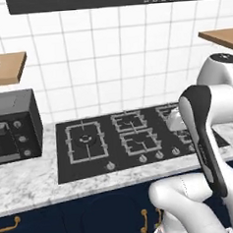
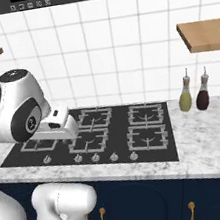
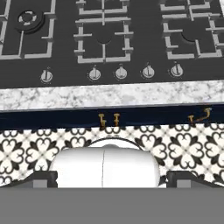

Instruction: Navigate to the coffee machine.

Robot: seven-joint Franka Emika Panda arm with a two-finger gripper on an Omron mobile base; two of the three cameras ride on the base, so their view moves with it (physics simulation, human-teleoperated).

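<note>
Glossy white rounded arm (image 1: 208, 131) segments with dark grey joint bands and caps.

you can count one stove (image 2: 93, 132), five knobs (image 3: 121, 72), four bottles (image 2: 185, 99) and one black oven (image 1: 13, 126).

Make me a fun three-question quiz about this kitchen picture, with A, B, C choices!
1. Where do two of the bottles stand?
A. on the counter right of the cooktop
B. on a burner
C. on the floor

2. How many knobs line the cooktop's front edge?
A. two
B. five
C. nine

3. What state are the burners in?
A. flaming
B. bare, unlit
C. holding pots

Answers: 1 A, they stand on the marble counter beside the cooktop. 2 B, the hand view shows five. 3 B, no flame or pot.
</note>
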